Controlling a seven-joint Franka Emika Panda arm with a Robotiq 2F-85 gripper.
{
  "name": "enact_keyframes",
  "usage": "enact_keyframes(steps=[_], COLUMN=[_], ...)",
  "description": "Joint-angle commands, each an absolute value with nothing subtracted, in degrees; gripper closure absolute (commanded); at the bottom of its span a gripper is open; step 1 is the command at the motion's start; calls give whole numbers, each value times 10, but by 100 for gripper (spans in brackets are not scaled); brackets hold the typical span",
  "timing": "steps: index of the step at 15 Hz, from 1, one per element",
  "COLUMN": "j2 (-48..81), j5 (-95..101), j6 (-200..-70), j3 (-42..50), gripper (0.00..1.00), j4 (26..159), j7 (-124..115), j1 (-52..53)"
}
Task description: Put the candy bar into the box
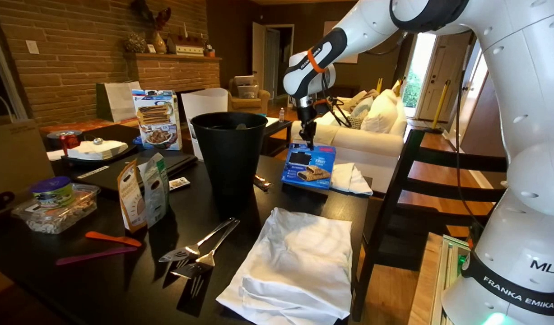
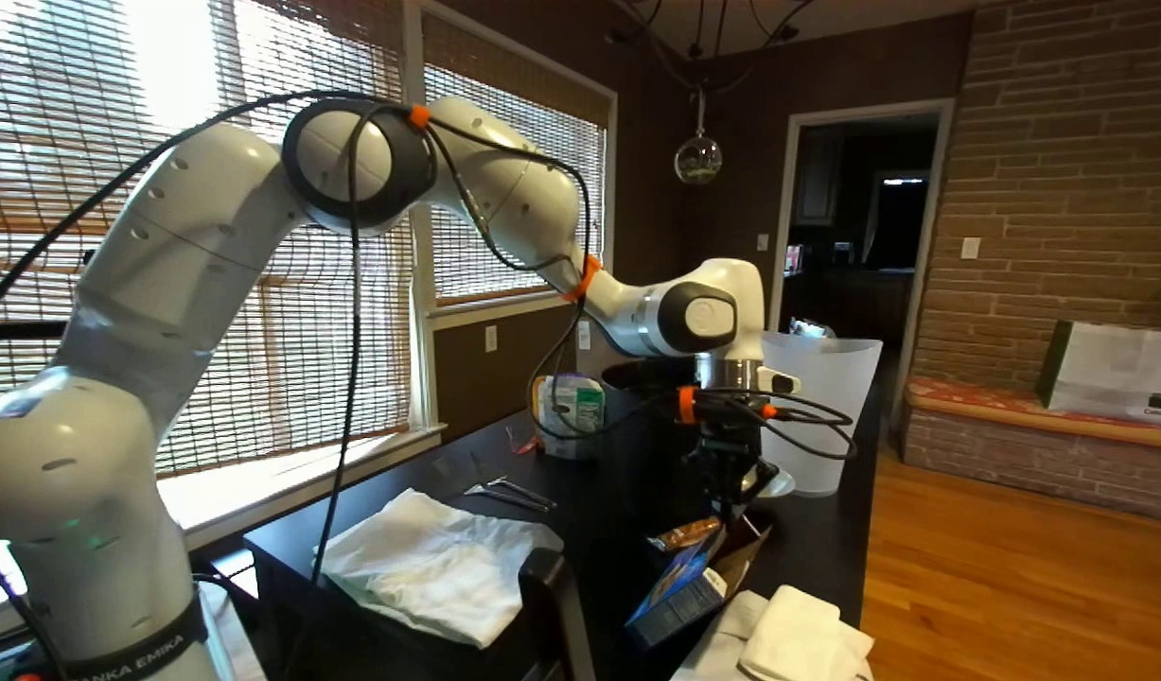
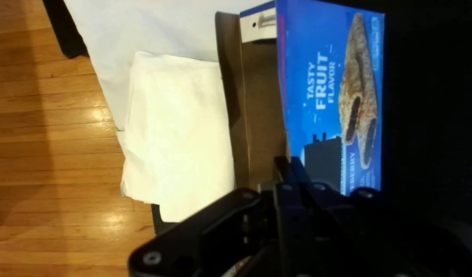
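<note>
One blue box [image 1: 309, 168] stands near a corner of the table [image 1: 191, 212], the pincer [image 3: 289, 161] pinching its upper rim; the candy bar [image 2: 684, 534] lies farther from that corner.

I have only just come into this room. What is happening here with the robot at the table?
A robot arm reaches over the dark table. Its gripper appears to be pinching the top edge of the front panel of a blue fruit-bar box, which is open at the top. The wrapped candy bar lies on the table outside the box, so it has not yet been put in.
</note>
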State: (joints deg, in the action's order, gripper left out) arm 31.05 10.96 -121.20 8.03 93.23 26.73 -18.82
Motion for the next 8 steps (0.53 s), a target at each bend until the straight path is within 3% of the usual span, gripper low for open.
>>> enact_keyframes(steps=[1, 8], j2=[241, 194], j5=[161, 250], j6=[-1265, -1289], j3=[100, 121], gripper=[100, 100], j4=[1026, 1108], j7=[219, 102], j1=[-157, -107])
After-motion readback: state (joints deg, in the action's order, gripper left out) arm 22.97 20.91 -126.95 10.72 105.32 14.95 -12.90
